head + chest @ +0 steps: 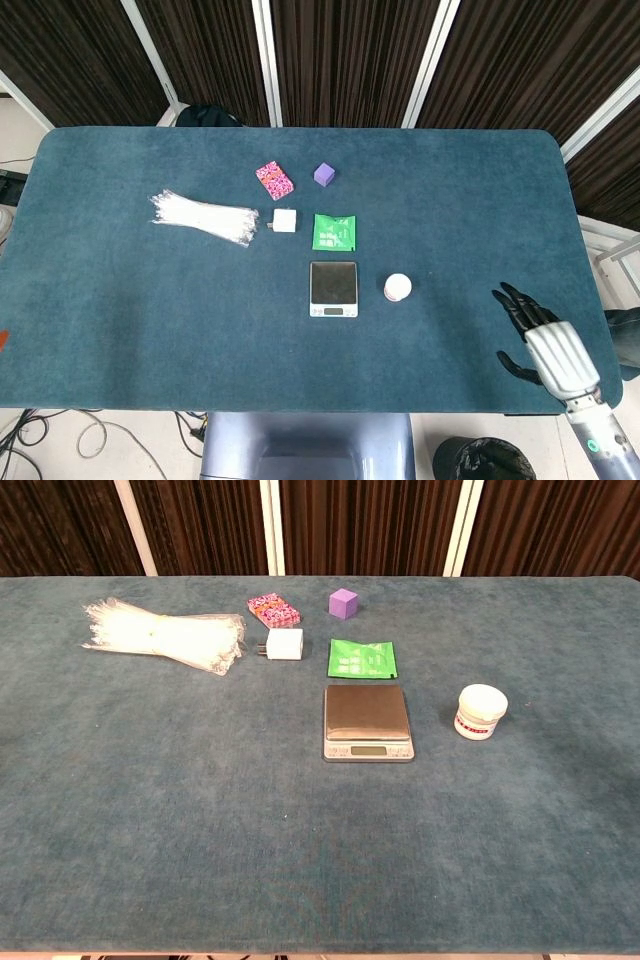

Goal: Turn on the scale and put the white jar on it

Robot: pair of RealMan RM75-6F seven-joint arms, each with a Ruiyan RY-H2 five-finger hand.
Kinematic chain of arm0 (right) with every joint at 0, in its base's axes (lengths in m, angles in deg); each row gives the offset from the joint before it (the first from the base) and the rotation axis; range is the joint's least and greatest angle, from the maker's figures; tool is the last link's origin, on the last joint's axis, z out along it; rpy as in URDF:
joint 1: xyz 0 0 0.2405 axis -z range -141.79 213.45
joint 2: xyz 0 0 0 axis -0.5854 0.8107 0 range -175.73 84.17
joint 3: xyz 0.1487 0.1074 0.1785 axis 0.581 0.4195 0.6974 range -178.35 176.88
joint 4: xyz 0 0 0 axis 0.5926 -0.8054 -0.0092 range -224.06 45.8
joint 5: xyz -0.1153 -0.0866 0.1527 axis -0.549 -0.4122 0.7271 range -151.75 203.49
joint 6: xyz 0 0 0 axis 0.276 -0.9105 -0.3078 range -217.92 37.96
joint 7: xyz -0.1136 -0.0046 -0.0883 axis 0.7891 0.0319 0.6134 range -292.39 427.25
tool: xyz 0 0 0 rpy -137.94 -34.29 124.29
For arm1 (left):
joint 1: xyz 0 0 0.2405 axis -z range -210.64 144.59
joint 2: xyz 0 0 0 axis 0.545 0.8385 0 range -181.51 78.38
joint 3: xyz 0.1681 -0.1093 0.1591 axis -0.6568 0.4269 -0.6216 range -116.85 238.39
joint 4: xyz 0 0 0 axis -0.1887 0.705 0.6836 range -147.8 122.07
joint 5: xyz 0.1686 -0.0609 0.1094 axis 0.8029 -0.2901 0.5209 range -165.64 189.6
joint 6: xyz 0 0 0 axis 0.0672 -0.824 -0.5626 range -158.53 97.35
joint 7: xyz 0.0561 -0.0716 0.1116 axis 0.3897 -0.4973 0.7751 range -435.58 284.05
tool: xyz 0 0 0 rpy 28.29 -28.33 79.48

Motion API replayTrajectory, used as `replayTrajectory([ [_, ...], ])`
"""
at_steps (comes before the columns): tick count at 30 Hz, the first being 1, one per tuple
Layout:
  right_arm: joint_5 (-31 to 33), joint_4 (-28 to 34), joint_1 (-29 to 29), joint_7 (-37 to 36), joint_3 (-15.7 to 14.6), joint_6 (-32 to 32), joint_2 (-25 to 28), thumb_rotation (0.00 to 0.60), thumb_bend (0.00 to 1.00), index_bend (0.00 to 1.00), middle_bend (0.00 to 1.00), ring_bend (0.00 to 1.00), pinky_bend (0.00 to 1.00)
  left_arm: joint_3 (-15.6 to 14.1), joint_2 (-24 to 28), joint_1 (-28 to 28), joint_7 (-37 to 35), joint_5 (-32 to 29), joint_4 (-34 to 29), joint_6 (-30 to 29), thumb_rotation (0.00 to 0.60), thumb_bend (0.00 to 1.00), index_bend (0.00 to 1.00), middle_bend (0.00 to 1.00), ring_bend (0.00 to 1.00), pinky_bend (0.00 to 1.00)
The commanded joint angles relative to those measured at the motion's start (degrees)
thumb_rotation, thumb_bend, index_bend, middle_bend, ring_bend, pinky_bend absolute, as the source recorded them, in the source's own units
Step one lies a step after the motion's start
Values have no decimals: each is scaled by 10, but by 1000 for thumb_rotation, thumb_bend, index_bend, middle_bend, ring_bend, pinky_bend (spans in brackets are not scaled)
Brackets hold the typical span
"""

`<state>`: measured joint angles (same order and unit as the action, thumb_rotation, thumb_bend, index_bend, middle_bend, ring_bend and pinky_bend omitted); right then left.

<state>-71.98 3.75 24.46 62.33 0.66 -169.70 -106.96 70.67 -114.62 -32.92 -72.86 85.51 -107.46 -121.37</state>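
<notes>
Status: nothing done yet, as far as I can judge.

White jar [481, 711] sits upright on the table [150, 810], lid on, just right of the scale [367, 722], apart from it with a strip of cloth between them. Nothing touching the jar. Red band on its side faces the chest camera.

Scale: steel platform bare, nothing on it. Display and button strip run along its near edge. Can't tell from either view whether the display is lit; too small to read. Judging by the hand position I'd assume it's off and the power press is pending.

Right hand [540, 335] shows only in the head view, over the table's near right corner, well apart from jar and scale. Dark fingers [515, 303] spread and pointing toward the middle of the table, holding nothing. Chest view doesn't catch it. Left hand: not visible in either camera.

Remaining, in order:
- bring a hand to the scale's near edge, press the power button
- grip the jar, lift, set it on the platform

The jar is on the right hand's side, so that hand looks like the natural pick for both steps.

Clutter further back, none of it in the way: green packet [362, 658] just behind the scale, white charger plug [284, 644], purple cube [343, 603], pink patterned box [274, 609], bundle of clear cable ties [165, 634] off to the left.
</notes>
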Motion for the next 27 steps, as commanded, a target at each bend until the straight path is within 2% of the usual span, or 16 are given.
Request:
replayTrajectory([
  [1,-8,28,-46,3,14,55,25,600,362,0,153,236,464,0,0,0,0,-1,0,1,600,117,0,0,0,0],
  [7,16,74,-102,59,32,143,21,600,366,0,302,390,555,-1,-1,2,1,-1,1,6,600,118,0,0,0,0],
  [10,39,89,-126,101,43,180,5,600,412,0,399,502,586,0,0,2,0,-3,2,6,600,117,0,0,0,0],
  [13,60,99,-150,142,49,218,-16,600,512,0,505,615,668,2,0,2,-2,-6,3,6,600,118,0,0,0,0],
  [15,75,102,-164,162,53,240,-30,600,620,0,581,685,721,2,1,2,-3,-7,4,7,600,118,0,0,0,0],
  [18,101,98,-187,197,59,274,-56,600,760,0,675,759,747,2,1,2,-4,-7,4,8,600,118,0,0,0,0],
  [22,138,87,-212,247,69,299,-92,600,926,0,750,816,770,3,1,2,-4,-10,5,9,600,118,0,0,0,0],
  [27,172,79,-235,297,72,320,-126,600,966,0,765,825,803,4,0,3,-4,-14,7,12,600,118,0,0,0,0],
])
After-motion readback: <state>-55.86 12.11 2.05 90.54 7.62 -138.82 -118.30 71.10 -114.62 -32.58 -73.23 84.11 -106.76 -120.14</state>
